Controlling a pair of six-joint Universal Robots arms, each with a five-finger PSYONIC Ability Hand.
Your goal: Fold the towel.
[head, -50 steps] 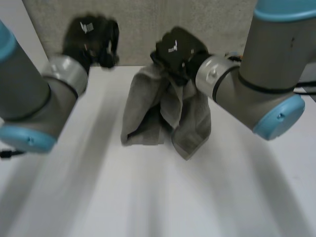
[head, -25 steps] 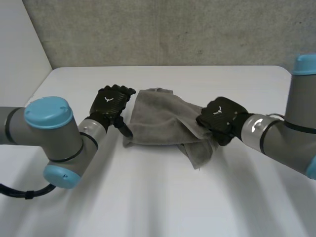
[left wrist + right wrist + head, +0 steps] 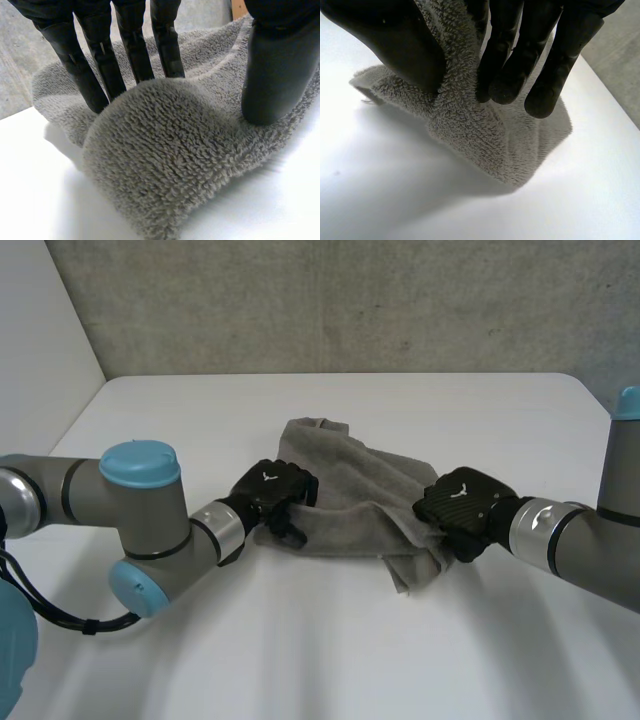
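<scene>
Near the middle of the white table, a little toward its far edge, a grey towel lies crumpled and loosely bunched. At the towel's left near corner the left hand has its fingers dug in behind a raised hump of cloth and its thumb pressed down on the hump's other side, so the fold is between them but not yet pinched. At the towel's right near corner the right hand grips a fold between thumb and curled fingers; the cloth below them hangs down and rests on the table. Both arms reach in low from the table's sides.
</scene>
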